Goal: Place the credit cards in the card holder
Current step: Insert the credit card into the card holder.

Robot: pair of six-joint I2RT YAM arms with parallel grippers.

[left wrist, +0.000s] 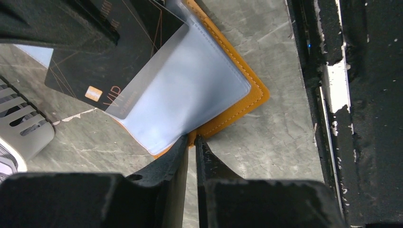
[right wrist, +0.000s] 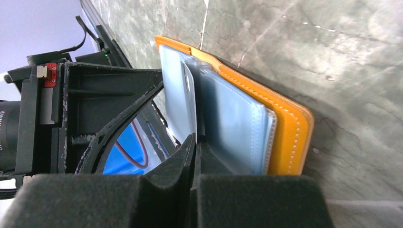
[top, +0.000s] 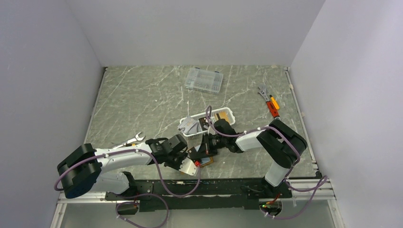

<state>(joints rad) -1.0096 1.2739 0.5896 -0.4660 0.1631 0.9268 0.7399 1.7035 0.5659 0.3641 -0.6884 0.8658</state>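
The orange card holder (left wrist: 247, 102) lies open on the marble table, its clear inner sleeves (left wrist: 185, 95) facing up. My left gripper (left wrist: 192, 141) is shut on the holder's near orange edge. A black credit card (left wrist: 90, 66) marked VIP is partly slid under a clear sleeve. My right gripper (right wrist: 194, 142) is shut on that card, which I see edge-on between the sleeves (right wrist: 233, 123). In the top view both grippers, left (top: 196, 160) and right (top: 207, 148), meet over the holder (top: 206, 161). More cards (top: 190, 124) lie in a white basket.
The white slotted basket (top: 227, 113) stands just behind the grippers; its corner (left wrist: 21, 130) shows in the left wrist view. A clear compartment box (top: 204, 80) sits at the back. A wrench (top: 134, 138) lies left, orange-handled pliers (top: 270, 102) right. The black base rail (left wrist: 332, 114) is close by.
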